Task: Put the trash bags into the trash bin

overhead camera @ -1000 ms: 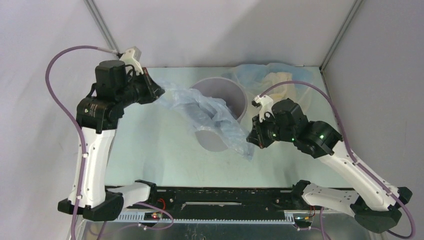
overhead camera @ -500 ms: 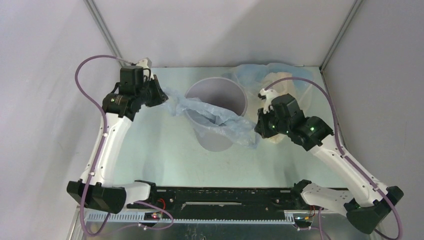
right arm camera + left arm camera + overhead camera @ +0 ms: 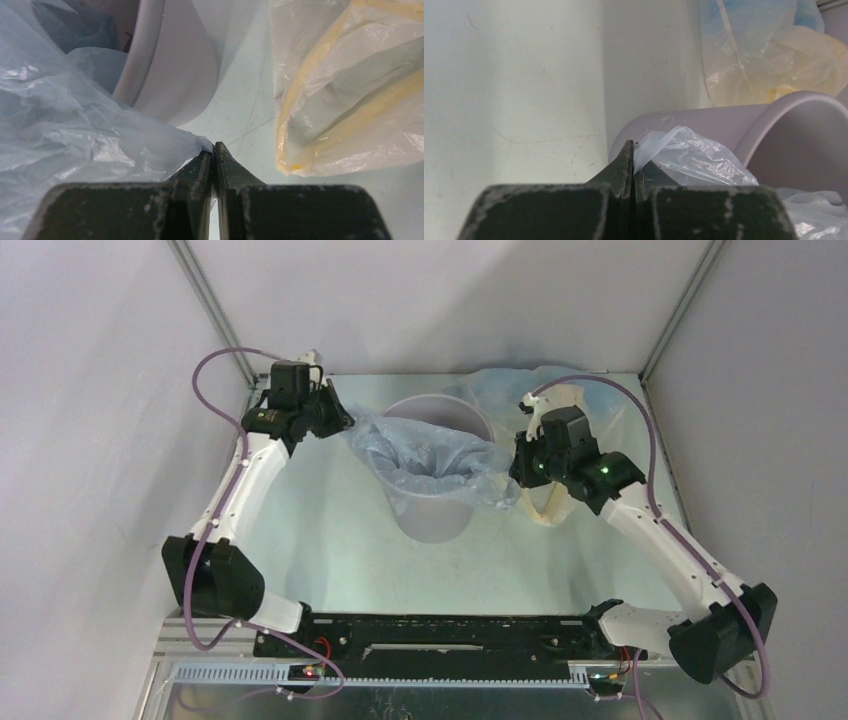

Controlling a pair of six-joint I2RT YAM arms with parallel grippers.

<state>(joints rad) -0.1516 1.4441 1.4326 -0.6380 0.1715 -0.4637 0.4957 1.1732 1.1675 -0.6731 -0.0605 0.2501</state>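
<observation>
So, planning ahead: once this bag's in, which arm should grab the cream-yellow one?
Right. The cream-yellow bag lies beside the right gripper; the left gripper is across the trash bin from it.

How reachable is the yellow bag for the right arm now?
Probably not yet. The yellow bag lies close beside it, nothing between, but the right pincer is shut on the blue bag; it must release first.

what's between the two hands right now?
Top view: the blue-grey trash bag, pinched at each end by the left hand and right hand, spans the mouth of the trash bin.
</observation>
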